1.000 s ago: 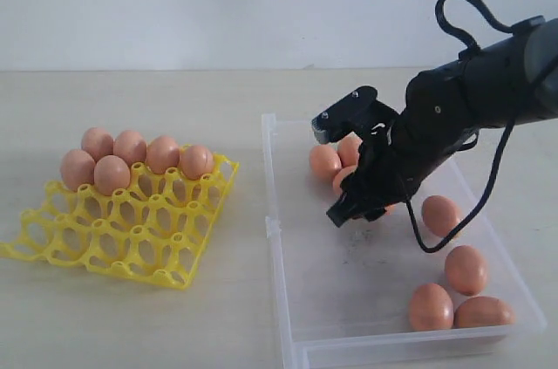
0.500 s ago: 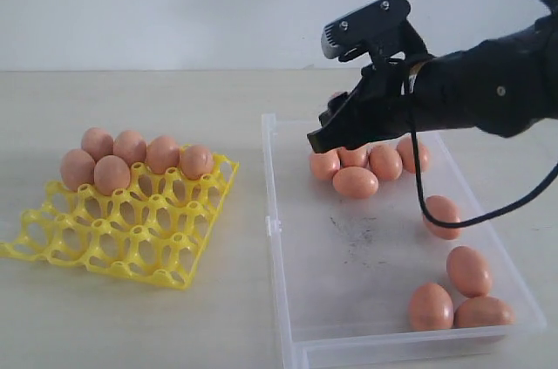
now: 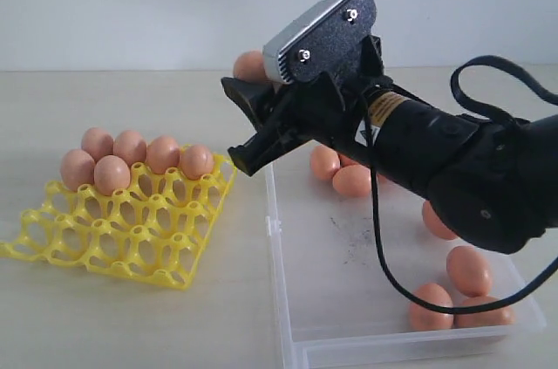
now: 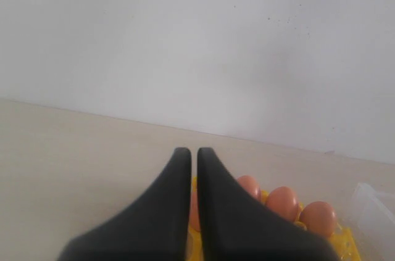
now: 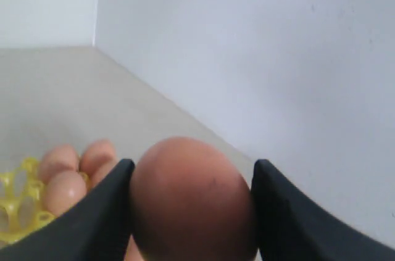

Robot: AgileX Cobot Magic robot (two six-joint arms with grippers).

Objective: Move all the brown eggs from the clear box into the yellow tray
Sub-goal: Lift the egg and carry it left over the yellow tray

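On the counter [image 3: 131, 325], the clear box [image 3: 277, 299] keeps a scatter of brown eggs [image 3: 469, 269]; the yellow tray [image 3: 131, 242] has six at the back. Left hand [image 4: 192, 157] pressed together, idle. Right hand [image 5: 191, 190] pinches one egg [image 3: 250, 64] squarely between its fingers, high over the box's tray-side wall, probably to clear the posts.

Tray [image 3: 131, 242] left of box [image 3: 349, 282], eggs [image 3: 162, 153] in both

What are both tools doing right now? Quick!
Left tool: closed, holding nothing.
Right tool: holding an egg.
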